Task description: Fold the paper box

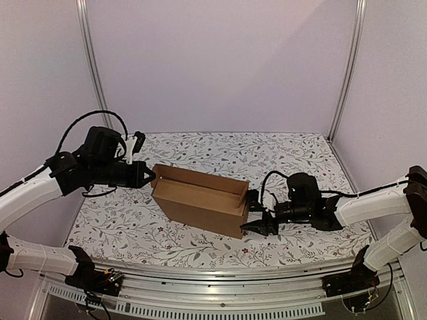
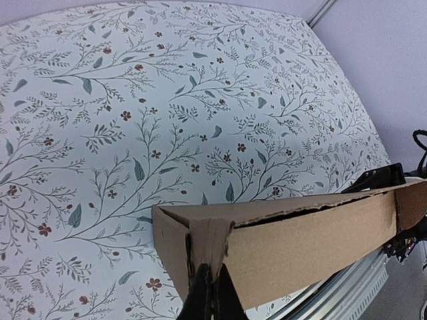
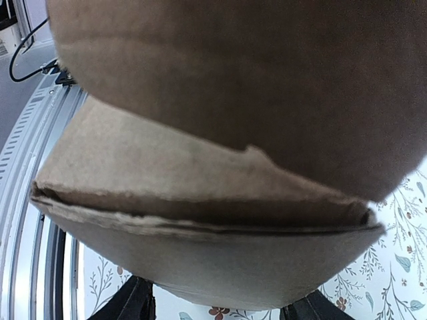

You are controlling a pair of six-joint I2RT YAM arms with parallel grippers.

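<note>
The paper box (image 1: 200,197) is a brown cardboard box lying long and open-topped in the middle of the table. My left gripper (image 1: 148,177) is at its left end. In the left wrist view the fingers (image 2: 200,297) are shut on the box's (image 2: 307,240) folded end flap. My right gripper (image 1: 257,215) is at the box's right end, just in front of it. In the right wrist view its fingers (image 3: 130,303) stand wide apart, with the rounded end flap of the box (image 3: 220,260) close above and between them, filling the view.
A floral tablecloth (image 1: 133,227) covers the table. A metal rail (image 1: 220,293) runs along the near edge, with the arm bases at both corners. White walls and two metal posts (image 1: 347,67) enclose the back and sides.
</note>
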